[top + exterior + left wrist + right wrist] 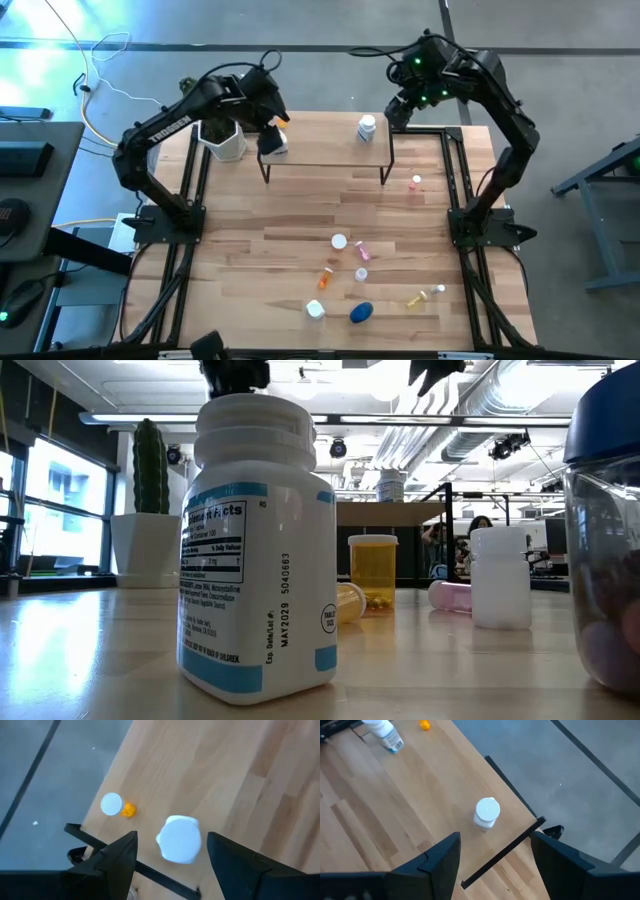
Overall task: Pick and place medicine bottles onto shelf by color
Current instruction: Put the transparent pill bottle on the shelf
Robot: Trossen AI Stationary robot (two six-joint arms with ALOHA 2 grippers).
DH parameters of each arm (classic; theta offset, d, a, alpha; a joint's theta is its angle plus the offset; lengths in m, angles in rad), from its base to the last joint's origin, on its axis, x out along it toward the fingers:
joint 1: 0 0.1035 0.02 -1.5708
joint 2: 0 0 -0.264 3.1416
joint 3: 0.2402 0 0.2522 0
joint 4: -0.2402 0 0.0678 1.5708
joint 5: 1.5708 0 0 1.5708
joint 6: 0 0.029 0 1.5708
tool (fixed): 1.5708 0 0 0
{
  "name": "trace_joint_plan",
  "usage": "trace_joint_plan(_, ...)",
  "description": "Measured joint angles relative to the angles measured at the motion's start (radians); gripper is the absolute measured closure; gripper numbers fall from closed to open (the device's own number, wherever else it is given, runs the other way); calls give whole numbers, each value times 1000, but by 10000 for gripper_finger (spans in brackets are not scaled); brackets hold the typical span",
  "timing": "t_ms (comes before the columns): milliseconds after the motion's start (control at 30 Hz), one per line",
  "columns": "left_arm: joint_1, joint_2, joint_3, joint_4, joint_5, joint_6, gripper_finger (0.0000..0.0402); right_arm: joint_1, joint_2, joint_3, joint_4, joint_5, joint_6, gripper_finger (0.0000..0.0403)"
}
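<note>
Your left gripper (170, 857), fingers spread, hangs straight over the upright white bottle (179, 839) at the shelf's (330, 150) left end.

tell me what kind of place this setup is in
Probably an open-plan robotics lab or workshop: exposed ceiling ducts and strip lights overhead, people at desks behind the table, and a two-arm rig bolted to a wooden tabletop.
</note>
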Motion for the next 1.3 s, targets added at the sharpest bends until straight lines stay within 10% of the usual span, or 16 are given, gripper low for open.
trace_joint_plan(233,-51,-83,-20,-18,149,-81,172,41,-63,0,0,-11,-1,169)
trace_joint_plan(800,-300,-525,-598,420,153,-359,172,336,-136,-5,1,135,269,169)
trace_joint_plan(1300,-503,-651,-712,478,153,-445,172,617,-250,-491,34,111,726,169)
